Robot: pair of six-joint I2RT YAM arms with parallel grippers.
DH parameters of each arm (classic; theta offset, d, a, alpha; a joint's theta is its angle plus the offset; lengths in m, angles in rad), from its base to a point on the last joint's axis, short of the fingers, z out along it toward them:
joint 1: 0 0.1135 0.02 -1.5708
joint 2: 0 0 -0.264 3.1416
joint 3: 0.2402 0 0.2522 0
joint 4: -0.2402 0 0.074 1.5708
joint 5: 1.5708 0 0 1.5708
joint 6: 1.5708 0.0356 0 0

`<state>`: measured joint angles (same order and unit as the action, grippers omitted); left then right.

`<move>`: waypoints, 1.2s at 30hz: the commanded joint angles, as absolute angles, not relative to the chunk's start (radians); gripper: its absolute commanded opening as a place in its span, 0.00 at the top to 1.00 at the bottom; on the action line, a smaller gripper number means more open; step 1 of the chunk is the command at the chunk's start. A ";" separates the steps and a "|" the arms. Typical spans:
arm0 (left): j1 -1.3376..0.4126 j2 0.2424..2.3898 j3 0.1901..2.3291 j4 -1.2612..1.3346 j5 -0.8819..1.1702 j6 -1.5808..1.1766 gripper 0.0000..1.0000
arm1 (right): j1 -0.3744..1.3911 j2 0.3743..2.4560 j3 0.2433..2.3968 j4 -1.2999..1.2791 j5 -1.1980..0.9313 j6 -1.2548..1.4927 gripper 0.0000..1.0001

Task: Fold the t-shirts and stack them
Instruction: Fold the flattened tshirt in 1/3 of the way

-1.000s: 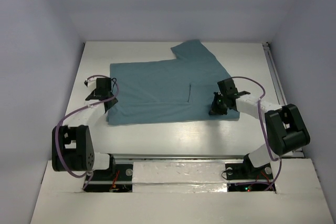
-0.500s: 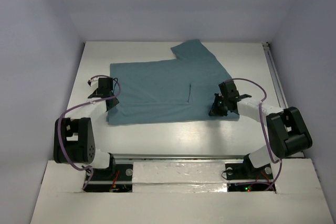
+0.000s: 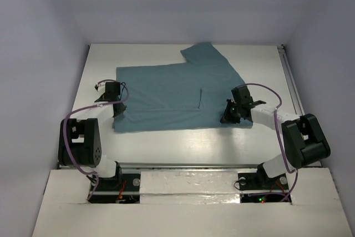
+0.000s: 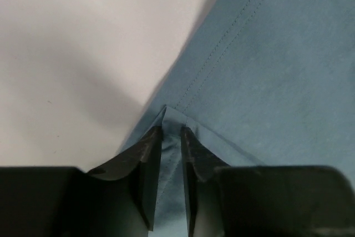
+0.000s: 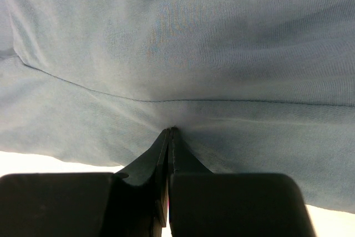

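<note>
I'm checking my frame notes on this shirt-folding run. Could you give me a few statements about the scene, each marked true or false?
1. The t-shirt lies on the white table with one sleeve pointing to the far side. True.
2. The right gripper hangs wide open above bare table. False: its jaws are shut on the shirt's cloth, close to the near right corner.
3. The left gripper is at the shirt's left edge with cloth pinched between its jaws. True.
4. A second, folded shirt lies beside the first. False: only one shirt is in view.
</note>
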<state>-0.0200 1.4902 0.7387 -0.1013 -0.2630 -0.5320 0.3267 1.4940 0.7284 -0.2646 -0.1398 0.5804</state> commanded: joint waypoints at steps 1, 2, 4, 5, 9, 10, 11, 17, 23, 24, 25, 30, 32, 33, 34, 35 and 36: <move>-0.020 1.499 0.787 -0.086 -0.264 -0.532 0.85 | 0.327 1.485 0.710 -0.264 -0.153 0.577 1.00; -0.020 1.500 0.790 -0.087 -0.264 -0.532 0.89 | 0.327 1.485 0.710 -0.264 -0.153 0.577 1.00; -0.020 1.505 0.793 -0.087 -0.264 -0.531 0.93 | 0.327 1.483 0.710 -0.265 -0.150 0.575 1.00; -0.020 1.506 0.798 -0.090 -0.268 -0.529 0.96 | 0.327 1.483 0.709 -0.265 -0.150 0.575 1.00; -0.020 1.502 0.827 -0.113 -0.284 -0.525 1.00 | 0.327 1.483 0.707 -0.267 -0.149 0.572 1.00; -0.020 1.493 0.834 -0.120 -0.290 -0.522 1.00 | 0.327 1.483 0.707 -0.267 -0.147 0.571 1.00; -0.020 1.488 0.851 -0.132 -0.298 -0.511 1.00 | 0.327 1.483 0.707 -0.268 -0.147 0.569 1.00; -0.020 1.471 0.877 -0.155 -0.362 -0.480 1.00 | 0.327 1.476 0.706 -0.276 -0.137 0.565 1.00; -0.020 1.552 0.882 -0.204 -0.405 -0.488 1.00 | 0.327 1.471 0.713 -0.285 -0.130 0.565 1.00; -0.020 1.555 0.874 -0.206 -0.419 -0.489 1.00 | 0.327 1.471 0.715 -0.290 -0.129 0.563 1.00; -0.020 1.557 0.870 -0.206 -0.425 -0.491 1.00 | 0.327 1.468 0.716 -0.293 -0.126 0.564 1.00; -0.011 1.534 0.865 -0.173 -0.420 -0.497 0.88 | 0.327 1.460 0.730 -0.304 -0.118 0.558 1.00; -0.011 1.523 0.871 -0.160 -0.414 -0.495 0.86 | 0.327 1.456 0.735 -0.308 -0.118 0.557 1.00; -0.011 1.520 0.886 -0.160 -0.413 -0.495 0.86 | 0.327 1.453 0.738 -0.316 -0.118 0.557 1.00; -0.011 1.514 0.896 -0.160 -0.413 -0.492 0.85 | 0.327 1.444 0.747 -0.321 -0.118 0.554 1.00; -0.011 1.511 0.906 -0.167 -0.413 -0.491 0.72 | 0.327 1.439 0.753 -0.328 -0.115 0.554 1.00; -0.011 1.503 0.929 -0.172 -0.414 -0.486 0.58 | 0.327 1.431 0.761 -0.340 -0.109 0.552 1.00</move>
<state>-0.0174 1.5616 0.8577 -0.1772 -0.3897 -0.4904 0.3271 1.4734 0.7246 -0.2955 -0.1375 0.5716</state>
